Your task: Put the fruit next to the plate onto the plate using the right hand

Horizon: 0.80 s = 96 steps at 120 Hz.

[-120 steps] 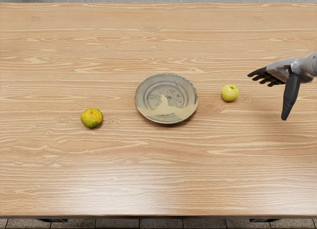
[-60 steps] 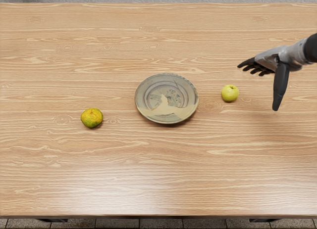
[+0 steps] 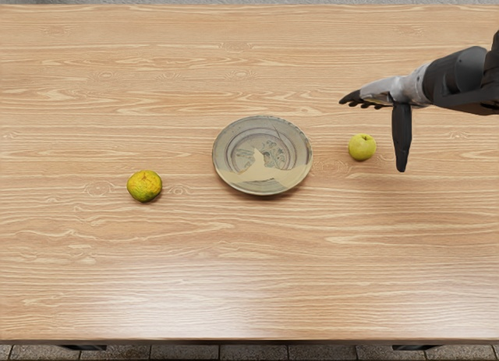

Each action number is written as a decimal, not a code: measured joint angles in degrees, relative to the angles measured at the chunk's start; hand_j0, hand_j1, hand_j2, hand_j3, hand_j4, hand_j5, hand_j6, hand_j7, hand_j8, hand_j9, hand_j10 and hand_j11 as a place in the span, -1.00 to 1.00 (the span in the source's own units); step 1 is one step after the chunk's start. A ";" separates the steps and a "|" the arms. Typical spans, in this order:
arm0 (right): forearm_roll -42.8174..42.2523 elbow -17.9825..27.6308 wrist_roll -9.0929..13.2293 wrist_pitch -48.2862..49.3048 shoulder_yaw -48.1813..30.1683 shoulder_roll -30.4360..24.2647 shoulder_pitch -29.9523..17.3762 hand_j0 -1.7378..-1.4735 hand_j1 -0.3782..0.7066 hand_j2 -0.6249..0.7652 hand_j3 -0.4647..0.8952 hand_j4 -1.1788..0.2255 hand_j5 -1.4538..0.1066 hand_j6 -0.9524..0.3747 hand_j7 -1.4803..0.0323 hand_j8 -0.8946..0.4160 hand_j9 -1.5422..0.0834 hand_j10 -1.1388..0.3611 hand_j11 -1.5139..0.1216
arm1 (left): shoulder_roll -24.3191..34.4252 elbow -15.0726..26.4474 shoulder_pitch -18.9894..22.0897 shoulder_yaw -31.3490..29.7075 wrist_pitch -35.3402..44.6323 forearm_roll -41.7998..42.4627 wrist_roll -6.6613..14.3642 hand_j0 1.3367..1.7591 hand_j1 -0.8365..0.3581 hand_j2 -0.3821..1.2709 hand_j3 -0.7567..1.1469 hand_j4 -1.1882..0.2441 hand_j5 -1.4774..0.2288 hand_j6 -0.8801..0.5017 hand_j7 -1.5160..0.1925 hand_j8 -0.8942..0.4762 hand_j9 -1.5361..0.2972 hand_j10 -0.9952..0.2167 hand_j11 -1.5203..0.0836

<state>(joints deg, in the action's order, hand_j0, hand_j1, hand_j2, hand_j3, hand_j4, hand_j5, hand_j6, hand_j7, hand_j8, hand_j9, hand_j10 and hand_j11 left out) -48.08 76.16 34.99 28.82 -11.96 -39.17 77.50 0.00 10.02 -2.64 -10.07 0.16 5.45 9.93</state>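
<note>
Sitting on the wooden table to the right of the plate, the apple is small, round and yellow-green, with a darker dimple at its top and a faint shadow beneath it. It rests near the plate's right rim but apart from it, and only bare wood shows in the gap between them. The right hand comes in from the picture's right edge on a dark forearm and hovers farther back over the table than the apple and a little to its right. It is wide open and has hold of nothing: the dark fingers stretch out flat towards the left, while the thumb points straight down, its tip ending just to the right of the apple without touching it. How high the hand hangs above the wood cannot be told from this view. The plate is round and grey-green, with ringed bands and a pale patch across its lower part. An orange, mottled yellow and green, lies to the left of the plate, well apart from it and from the hand, so the plate sits between the two fruits.
</note>
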 joint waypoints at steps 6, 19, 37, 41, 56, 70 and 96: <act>-1.79 0.39 0.00 -1.78 0.04 0.66 -0.87 -0.40 -0.95 -0.10 -0.32 0.67 0.86 0.43 0.96 0.36 0.90 0.52 0.85 | 0.00 0.00 0.00 0.01 0.00 0.00 0.00 0.52 0.98 -0.54 -0.21 0.66 0.73 0.27 0.77 0.30 0.68 0.64 0.90; -6.80 0.69 0.01 -7.51 -0.08 2.06 -2.95 -0.40 -0.95 -0.10 -0.32 0.67 0.86 0.43 0.96 0.36 0.90 0.52 0.85 | 0.00 0.00 0.00 0.00 0.00 0.00 0.00 0.52 0.98 -0.54 -0.21 0.66 0.73 0.27 0.77 0.30 0.68 0.64 0.90; -13.04 -0.86 0.01 -12.94 -0.36 4.55 -5.22 -0.40 -0.95 -0.10 -0.32 0.67 0.86 0.43 0.96 0.36 0.90 0.51 0.85 | 0.00 0.00 0.00 -0.02 0.00 0.00 0.00 0.52 0.98 -0.54 -0.21 0.66 0.73 0.27 0.77 0.30 0.68 0.64 0.90; -13.94 -1.98 0.01 -13.68 -0.41 5.68 -5.61 -0.40 -0.95 -0.10 -0.32 0.67 0.86 0.43 0.96 0.36 0.90 0.51 0.85 | 0.00 0.00 0.00 0.01 0.01 0.00 0.00 0.52 0.98 -0.54 -0.21 0.66 0.73 0.27 0.77 0.30 0.68 0.64 0.90; -15.64 -4.38 0.01 -15.57 -0.46 8.75 -6.91 -0.40 -0.95 -0.10 -0.32 0.67 0.86 0.43 0.96 0.36 0.90 0.51 0.85 | 0.00 -0.01 0.00 -0.01 -0.01 0.00 0.00 0.52 0.98 -0.54 -0.21 0.66 0.73 0.27 0.77 0.30 0.68 0.64 0.90; -16.49 -5.08 0.01 -16.16 -0.45 9.76 -8.79 -0.40 -0.95 -0.10 -0.32 0.67 0.86 0.43 0.96 0.36 0.90 0.51 0.85 | 0.00 -0.01 0.00 -0.01 0.00 0.00 0.00 0.52 0.98 -0.54 -0.21 0.66 0.73 0.27 0.77 0.30 0.68 0.64 0.90; -18.75 -5.38 0.01 -18.92 -0.51 10.09 -11.39 -0.40 -0.85 -0.11 -0.32 0.61 0.79 0.36 0.88 0.29 0.82 0.45 0.78 | 0.00 0.00 0.00 0.00 0.00 0.00 0.00 0.52 0.98 -0.54 -0.21 0.66 0.73 0.27 0.77 0.30 0.68 0.64 0.90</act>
<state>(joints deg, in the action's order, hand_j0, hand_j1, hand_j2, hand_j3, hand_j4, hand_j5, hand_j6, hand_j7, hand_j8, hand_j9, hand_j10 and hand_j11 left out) -66.83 70.78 35.00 9.90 -12.47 -29.08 66.11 0.00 10.02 -2.64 -10.08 0.16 5.45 9.93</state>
